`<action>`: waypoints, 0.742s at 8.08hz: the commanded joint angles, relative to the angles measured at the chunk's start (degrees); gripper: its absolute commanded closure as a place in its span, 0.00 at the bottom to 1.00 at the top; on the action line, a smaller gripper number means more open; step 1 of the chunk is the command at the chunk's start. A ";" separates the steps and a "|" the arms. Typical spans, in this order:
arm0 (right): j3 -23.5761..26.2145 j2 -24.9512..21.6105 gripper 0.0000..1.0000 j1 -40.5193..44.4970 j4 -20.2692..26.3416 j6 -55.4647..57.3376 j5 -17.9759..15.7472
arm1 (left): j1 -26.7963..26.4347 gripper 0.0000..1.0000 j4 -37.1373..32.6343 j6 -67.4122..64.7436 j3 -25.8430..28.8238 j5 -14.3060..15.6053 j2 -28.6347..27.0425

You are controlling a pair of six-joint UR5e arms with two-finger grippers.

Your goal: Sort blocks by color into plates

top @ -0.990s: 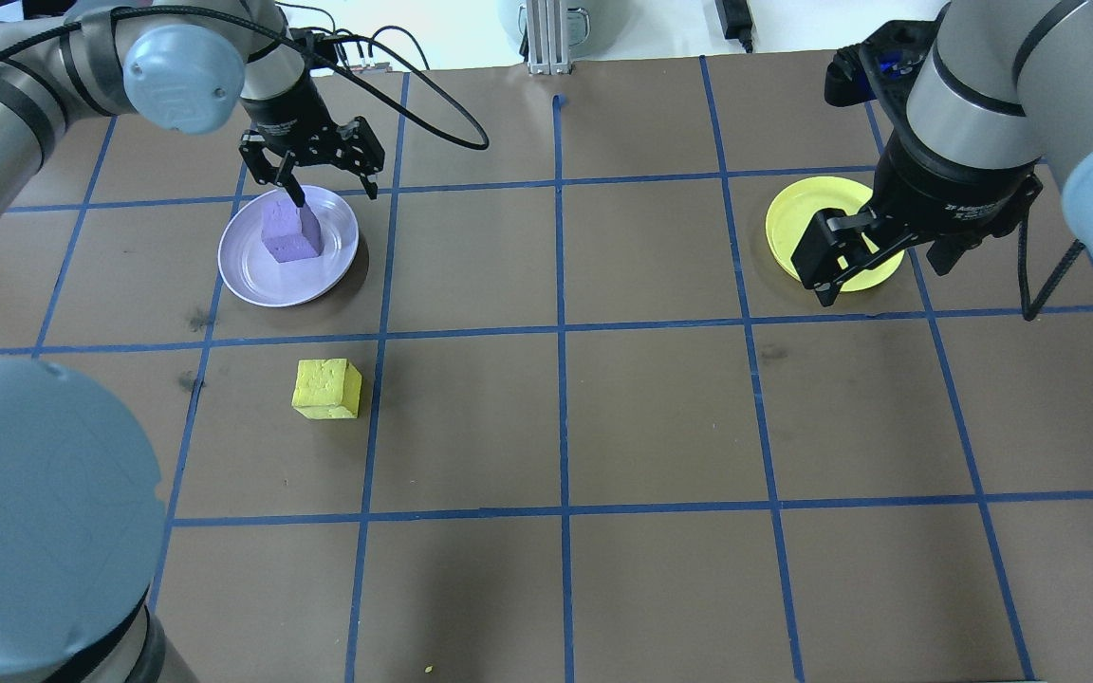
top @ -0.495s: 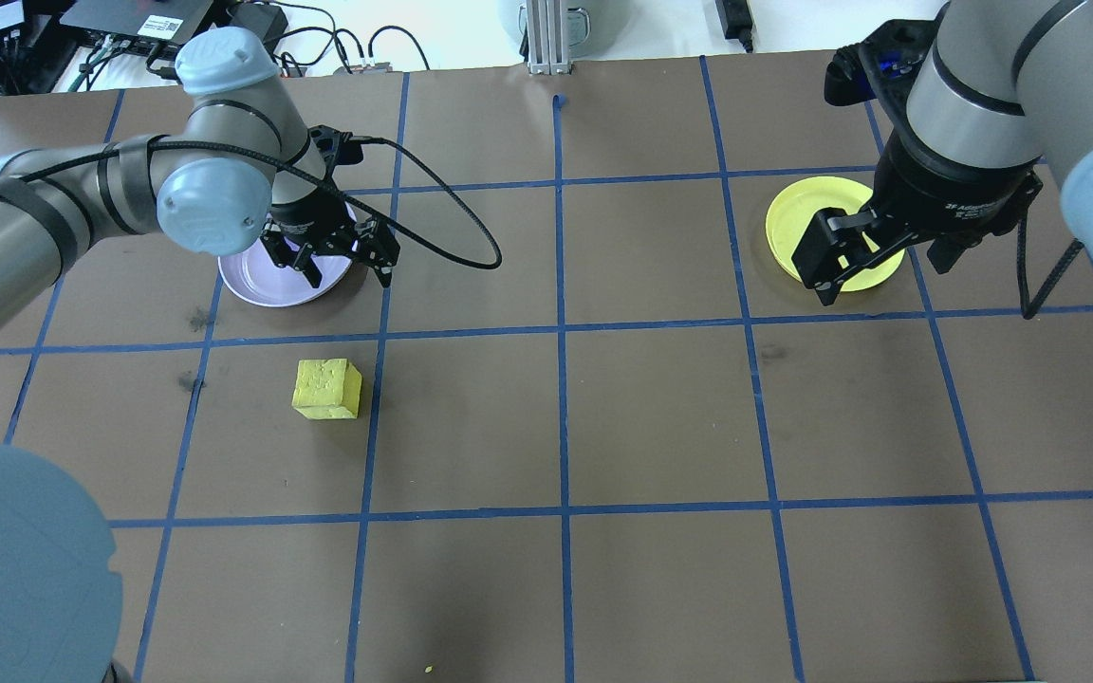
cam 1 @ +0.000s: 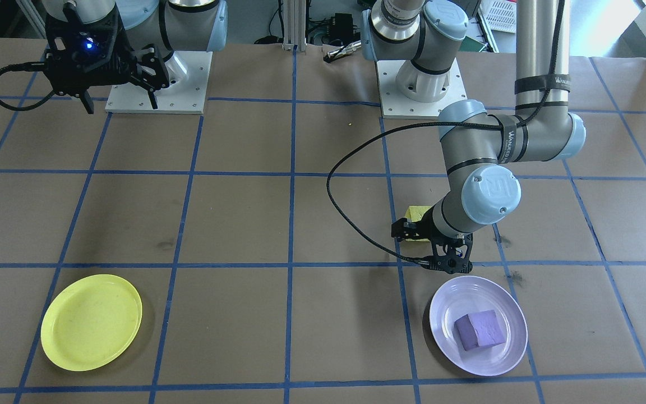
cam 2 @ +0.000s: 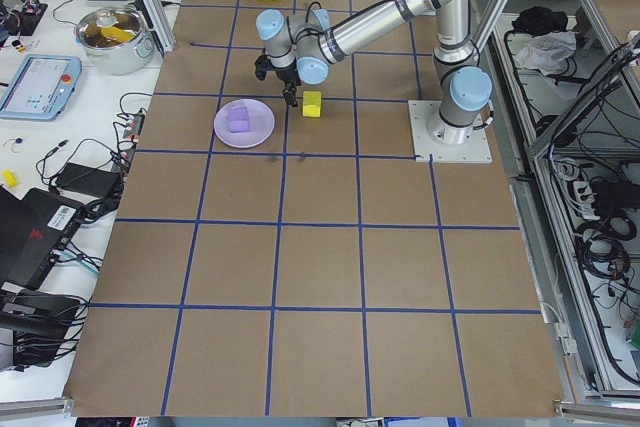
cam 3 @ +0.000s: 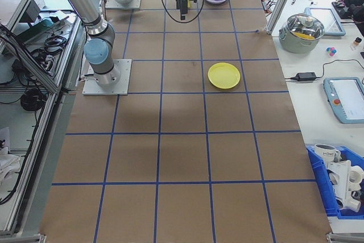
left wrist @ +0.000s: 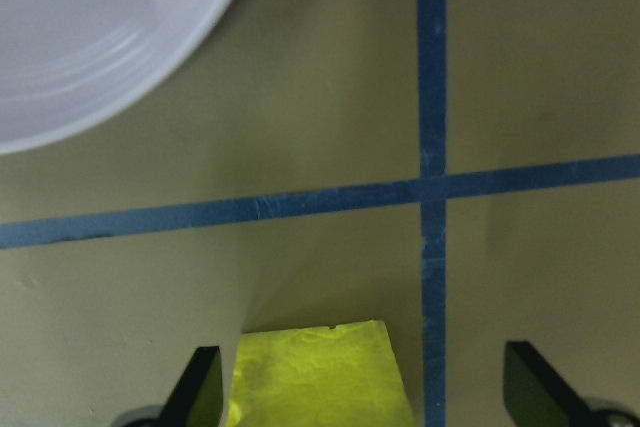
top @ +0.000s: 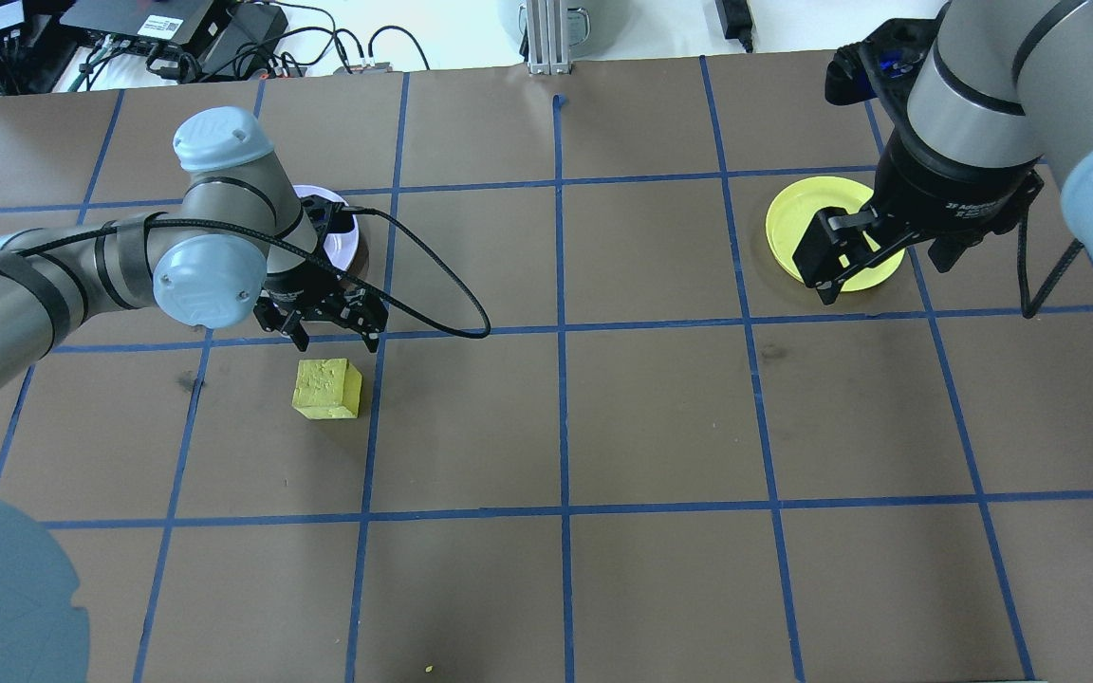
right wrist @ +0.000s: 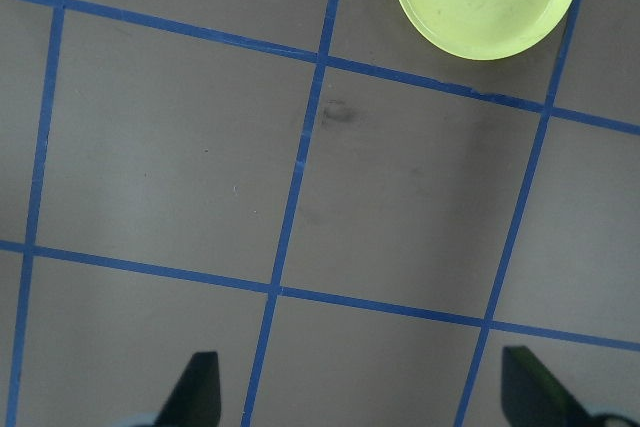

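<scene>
A: Purple block (cam 1: 480, 330)?
B: Lying in lavender plate (cam 1: 445, 342), far left part of table (top: 660, 417). No contact with any gripper.

A: Yellow block (top: 326, 388)?
B: On bare table, just near of a blue tape line (top: 603, 328), a little nearer than lavender plate. Untouched. Not in yellow plate (top: 798, 220), which sits well apart at far right with nothing in it.

A: Left gripper (top: 324, 324)?
B: Hovering over tape line between lavender plate and yellow block. Jaws spread wide, nothing held. In left wrist view, both fingertips (left wrist: 200, 387) flank the yellow block's top edge, well clear of it; plate rim at upper left.

A: Right gripper (top: 879, 270)?
B: Raised high, short of yellow plate, well apart from both blocks. Jaws wide open, nothing held; right wrist view shows only table grid between them and yellow plate at top.
</scene>
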 commanded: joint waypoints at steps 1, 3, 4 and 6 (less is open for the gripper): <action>0.03 -0.01 0.00 0.00 0.11 -0.11 -0.06 | 0.17 0.00 0.47 0.12 -2.30 0.12 0.96; -0.05 -0.01 0.00 0.00 0.11 -0.11 -0.23 | 0.26 0.00 0.55 0.39 -1.86 0.12 1.14; 0.03 -0.01 0.00 0.00 0.02 -0.02 -0.14 | 1.74 0.00 0.64 0.56 -1.86 0.20 0.96; 0.03 -0.01 0.00 0.00 0.20 -0.11 -0.58 | 6.74 0.00 0.82 3.36 -2.03 0.20 1.14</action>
